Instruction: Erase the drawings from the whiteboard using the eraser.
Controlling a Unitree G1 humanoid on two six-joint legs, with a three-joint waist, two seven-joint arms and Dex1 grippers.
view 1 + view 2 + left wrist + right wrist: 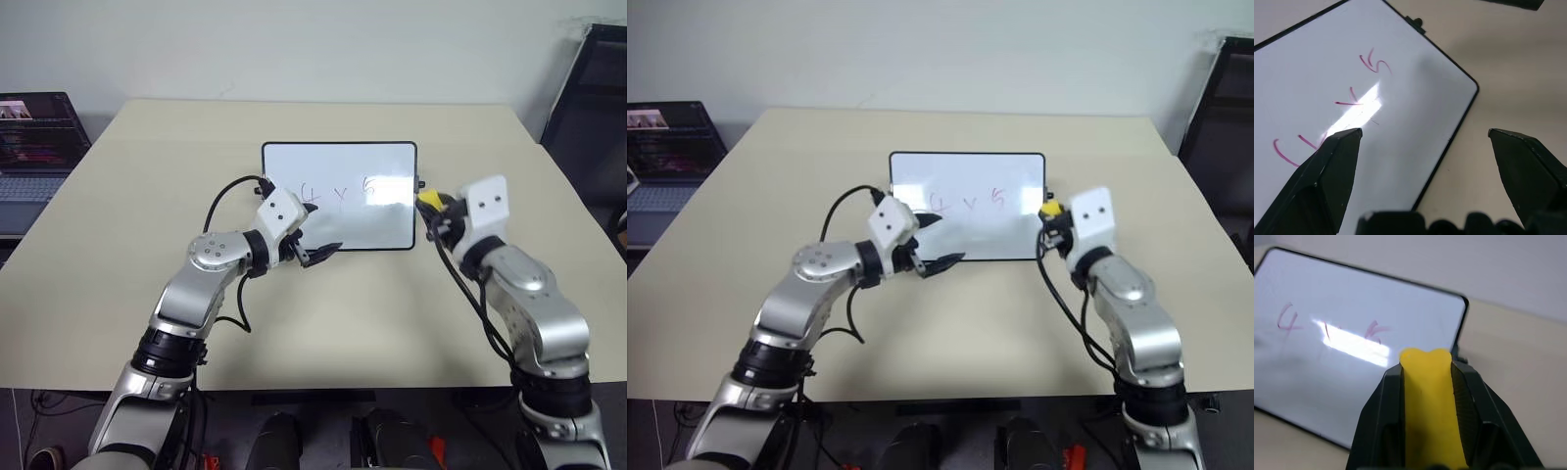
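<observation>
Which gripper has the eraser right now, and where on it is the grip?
The right gripper is shut on the eraser, its fingers pressing the yellow block's two long sides, one end sticking out past the tips. The left gripper is open and holds nothing.

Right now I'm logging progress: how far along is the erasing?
Done: the right gripper is shut on the eraser beside the whiteboard. In hand: the open left gripper hovers at the board's near-left corner. Left: the drawings are all unwiped.

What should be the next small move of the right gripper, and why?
Probably move the right gripper, shut on the eraser, over the whiteboard and down toward the "5". The drawings are all unerased, and the eraser is beside the board's right edge.
</observation>
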